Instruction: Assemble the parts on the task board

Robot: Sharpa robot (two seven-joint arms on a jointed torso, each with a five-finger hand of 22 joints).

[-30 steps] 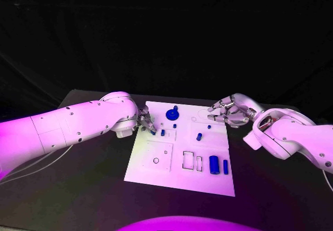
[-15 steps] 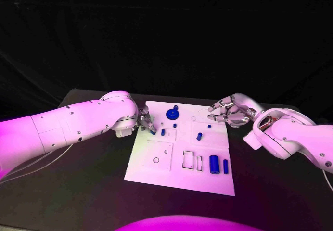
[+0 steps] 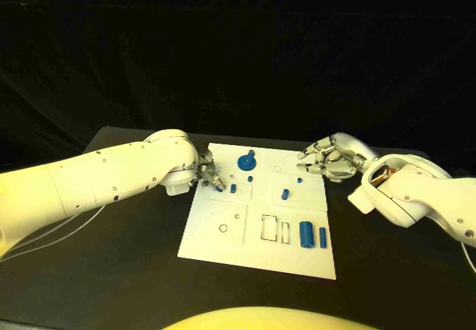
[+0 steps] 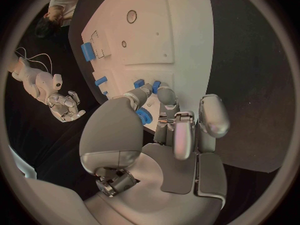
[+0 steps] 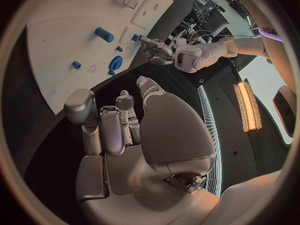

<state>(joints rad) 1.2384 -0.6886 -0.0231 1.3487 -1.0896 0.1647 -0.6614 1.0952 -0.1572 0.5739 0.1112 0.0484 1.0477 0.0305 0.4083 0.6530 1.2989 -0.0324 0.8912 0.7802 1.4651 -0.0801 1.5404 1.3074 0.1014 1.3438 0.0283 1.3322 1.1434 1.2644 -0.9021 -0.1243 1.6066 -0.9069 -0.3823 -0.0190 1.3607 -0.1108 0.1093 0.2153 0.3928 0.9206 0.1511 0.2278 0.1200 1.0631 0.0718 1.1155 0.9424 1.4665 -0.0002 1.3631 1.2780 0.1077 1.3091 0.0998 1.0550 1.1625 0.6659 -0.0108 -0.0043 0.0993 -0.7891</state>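
Note:
The white task board lies mid-table. A blue gear stands near its far edge, and two blue cylinders lie at its near right. My left hand reaches over the board's left edge. Its thumb and a fingertip pinch a small blue part beside an upright blue peg. The gear shows through the gap under those fingers. My right hand hovers at the board's far right corner, fingers loosely apart and holding nothing; the right wrist view shows this hand with nothing in it.
Another small blue part sits mid-board, with rectangular slots and round holes toward the near end. Black table surface surrounds the board. White cables trail under my left arm.

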